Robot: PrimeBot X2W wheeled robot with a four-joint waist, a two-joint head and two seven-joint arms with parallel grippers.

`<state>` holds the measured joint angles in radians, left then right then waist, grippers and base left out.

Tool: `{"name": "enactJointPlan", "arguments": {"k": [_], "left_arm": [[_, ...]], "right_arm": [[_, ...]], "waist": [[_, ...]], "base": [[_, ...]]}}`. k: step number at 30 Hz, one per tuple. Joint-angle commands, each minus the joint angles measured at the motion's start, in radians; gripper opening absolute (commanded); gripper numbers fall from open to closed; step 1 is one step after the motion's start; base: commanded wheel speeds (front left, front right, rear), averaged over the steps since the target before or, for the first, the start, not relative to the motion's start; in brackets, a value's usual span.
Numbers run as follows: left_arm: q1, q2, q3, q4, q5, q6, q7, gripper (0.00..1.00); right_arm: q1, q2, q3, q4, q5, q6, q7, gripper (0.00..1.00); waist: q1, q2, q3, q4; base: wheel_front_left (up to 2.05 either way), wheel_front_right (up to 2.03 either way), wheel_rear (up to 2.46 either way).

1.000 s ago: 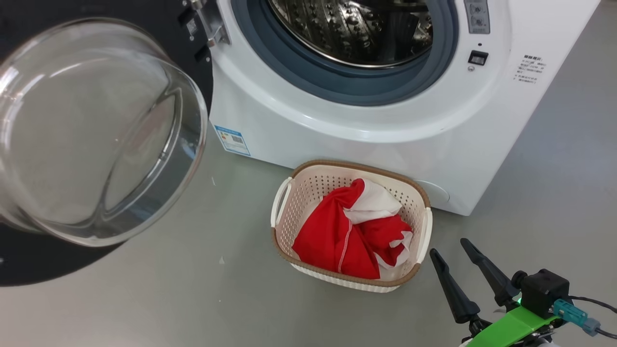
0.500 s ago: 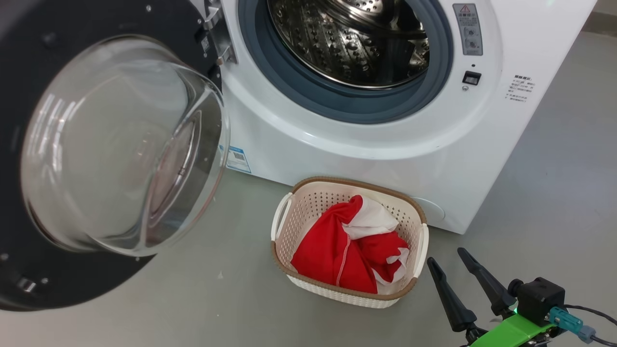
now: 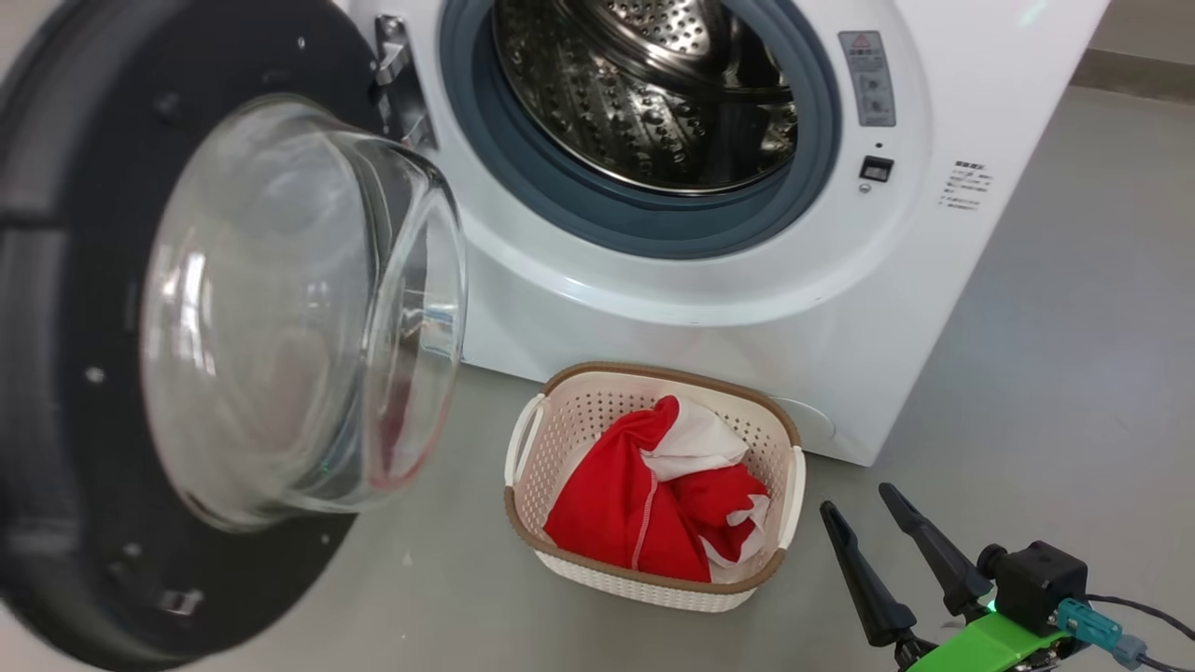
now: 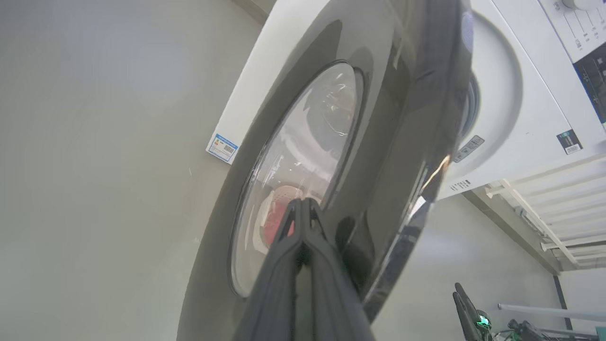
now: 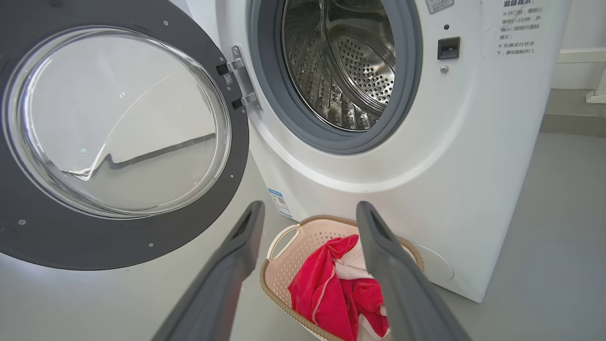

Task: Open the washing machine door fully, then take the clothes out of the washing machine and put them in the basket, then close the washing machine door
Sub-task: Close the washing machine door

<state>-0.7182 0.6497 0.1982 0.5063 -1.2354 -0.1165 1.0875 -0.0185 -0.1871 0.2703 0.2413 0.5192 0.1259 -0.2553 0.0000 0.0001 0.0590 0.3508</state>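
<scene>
The washing machine (image 3: 709, 308) stands white with its steel drum (image 3: 644, 103) showing no clothes inside. Its door (image 3: 56, 280), a black ring around domed glass, hangs partly swung on the left hinge. In the left wrist view my left gripper (image 4: 303, 202) is shut, its tips close against the door's (image 4: 393, 142) glossy outer face beside the glass. The basket (image 3: 672, 373) sits on the floor before the machine, holding the red and white clothes (image 3: 616, 504). My right gripper (image 3: 856, 499) is open and empty just right of the basket; in its own view it (image 5: 308, 208) hovers over the basket (image 5: 284, 237).
Grey floor (image 3: 1046, 355) lies open to the right of the machine. A blue label sticker (image 5: 279, 202) marks the washer's base. White slatted shelving (image 4: 544, 189) stands beside the machine in the left wrist view.
The door has swung from wide open toward the machine, its glass now turned more sideways. The head camera has shifted too. The right gripper holds its place, still open.
</scene>
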Motion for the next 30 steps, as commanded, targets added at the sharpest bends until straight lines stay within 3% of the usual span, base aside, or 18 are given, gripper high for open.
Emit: {"name": "enactJointPlan", "arguments": {"k": [1, 9, 16, 30], "left_arm": [[0.011, 0.034, 0.006, -0.058, -0.032, -0.014, 0.019, 0.0], [0.056, 0.016, -0.072, -0.22, -0.118, -0.014, 0.001, 0.0], [0.056, -0.009, -0.151, -0.314, -0.136, -0.014, -0.085, 0.0], [-0.002, -0.06, -0.339, -0.38, -0.104, -0.014, -0.367, 0.0]], "right_arm": [[0.008, -0.006, 0.015, -0.023, -0.011, 0.005, -0.006, 1.0], [0.006, -0.004, 0.01, -0.025, -0.013, 0.005, -0.006, 1.0], [0.004, 0.001, -0.002, -0.029, -0.018, 0.005, -0.006, 1.0], [-0.018, 0.008, -0.045, -0.04, -0.022, 0.005, -0.006, 1.0]], "waist": [[0.0, -0.0001, -0.005, -0.011], [0.0, -0.0001, -0.009, -0.068], [0.0, -0.0001, -0.005, -0.125], [0.0, -0.0001, 0.041, -0.254]], "base": [[0.0, 0.0, 0.0], [0.0, 0.0, 0.0], [0.0, 0.0, 0.0], [0.0, 0.0, 0.0]]}}
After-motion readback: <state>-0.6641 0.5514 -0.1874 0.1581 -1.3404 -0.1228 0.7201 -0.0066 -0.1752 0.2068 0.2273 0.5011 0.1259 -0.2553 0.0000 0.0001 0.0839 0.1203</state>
